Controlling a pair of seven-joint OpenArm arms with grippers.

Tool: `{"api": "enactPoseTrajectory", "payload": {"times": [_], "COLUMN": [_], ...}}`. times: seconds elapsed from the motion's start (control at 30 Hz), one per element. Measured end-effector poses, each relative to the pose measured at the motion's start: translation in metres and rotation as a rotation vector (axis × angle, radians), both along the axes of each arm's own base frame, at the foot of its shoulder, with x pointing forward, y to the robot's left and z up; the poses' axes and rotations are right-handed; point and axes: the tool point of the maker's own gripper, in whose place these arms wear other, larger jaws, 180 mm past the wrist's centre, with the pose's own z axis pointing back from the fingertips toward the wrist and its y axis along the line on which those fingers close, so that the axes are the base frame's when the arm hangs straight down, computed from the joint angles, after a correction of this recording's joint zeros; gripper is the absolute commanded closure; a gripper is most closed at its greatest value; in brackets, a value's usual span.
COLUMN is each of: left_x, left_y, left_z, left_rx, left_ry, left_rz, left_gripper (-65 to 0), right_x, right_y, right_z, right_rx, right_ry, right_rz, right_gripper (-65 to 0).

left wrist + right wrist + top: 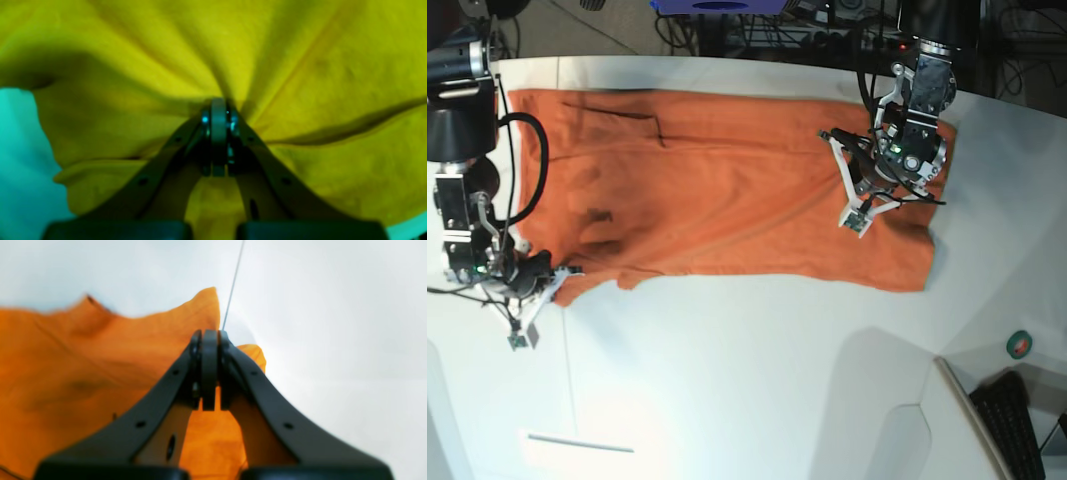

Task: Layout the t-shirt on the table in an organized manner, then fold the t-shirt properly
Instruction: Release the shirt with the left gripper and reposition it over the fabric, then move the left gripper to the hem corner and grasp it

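Soft matt orange cloth t-shirt creased around the left pincer, smooth matt white tabletop beyond the right pincer, dull black plastic-looking fingers

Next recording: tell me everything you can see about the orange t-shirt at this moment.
The t-shirt is plain bright orange soft fabric, spread in a long, roughly rectangular band across the white table, apparently already folded lengthwise, with shallow creases. The left gripper is shut on a pinch of cloth that puckers into radiating folds; the right gripper is shut on a corner at the opposite end, near the table's seam. No neckline or tag is visible.
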Motion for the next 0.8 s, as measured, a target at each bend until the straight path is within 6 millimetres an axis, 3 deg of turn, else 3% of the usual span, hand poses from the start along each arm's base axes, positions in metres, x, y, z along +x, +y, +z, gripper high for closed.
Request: {"api": "enactPoseTrajectory", "payload": {"times": [0.07, 0.13, 0.3, 0.5, 0.53, 0.67, 0.8], "left_x": [-0.003, 0.004, 0.057, 0.087, 0.092, 0.125, 0.155], "left_y": [-0.002, 0.011, 0.056, 0.119, 0.127, 0.142, 0.174], "left_z": [0.005, 0.022, 0.076, 0.071, 0.070, 0.076, 0.087], "left_rx": [0.000, 0.023, 0.054, 0.086, 0.073, -0.139, -0.258], "left_ry": [0.017, 0.006, -0.170, -0.127, -0.120, -0.120, -0.153], "left_rz": [0.003, 0.048, 0.176, 0.321, 0.357, 0.482, 0.596], "left_gripper": [0.0, 0.0, 0.0, 0.0, -2.3, -30.3, -50.8], "right_x": [-0.003, -0.006, -0.009, -0.008, -0.006, -0.006, -0.007], "right_y": [0.003, 0.005, -0.001, 0.006, 0.007, 0.005, 0.005], "right_z": [-0.003, -0.006, -0.005, 0.007, 0.008, 0.008, 0.007], "right_rx": [0.005, 0.006, -0.003, -0.003, 0.001, -0.007, -0.007], "right_ry": [0.006, 0.016, 0.013, -0.029, -0.035, -0.033, -0.029], "right_rz": [0.001, 0.004, 0.001, 0.022, 0.023, 0.023, 0.023], "right_gripper": [0.0, 0.0, 0.0, 0.0, 0.0, 0.0, 0.0]}}
